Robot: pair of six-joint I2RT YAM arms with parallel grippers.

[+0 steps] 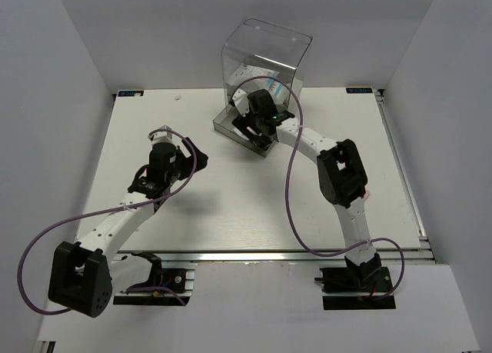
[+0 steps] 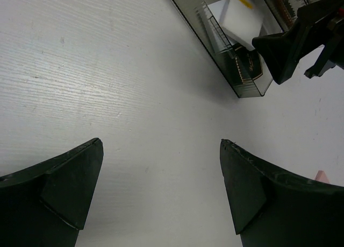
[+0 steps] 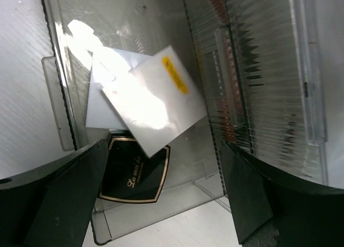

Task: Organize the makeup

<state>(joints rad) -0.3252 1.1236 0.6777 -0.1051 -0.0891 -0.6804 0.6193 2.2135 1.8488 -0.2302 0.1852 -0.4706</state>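
The open, empty right end effector (image 3: 162, 150) could bump the white square (image 3: 156, 104) just under it and push it crooked.

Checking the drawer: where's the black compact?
Right wrist view: the black compact lies in the clear drawer, lower left, partly under a white square.

Tally of pieces in view

Two white squares (image 3: 156, 110) (image 3: 99, 112); one black gold-rimmed compact (image 3: 131, 174); one pink square (image 2: 321, 175), only a corner showing; one clear drawer box (image 1: 265, 57); two arms (image 1: 127, 214) (image 1: 342, 180); reddish sticks (image 3: 230, 115) behind ribbed plastic, too blurred to count.
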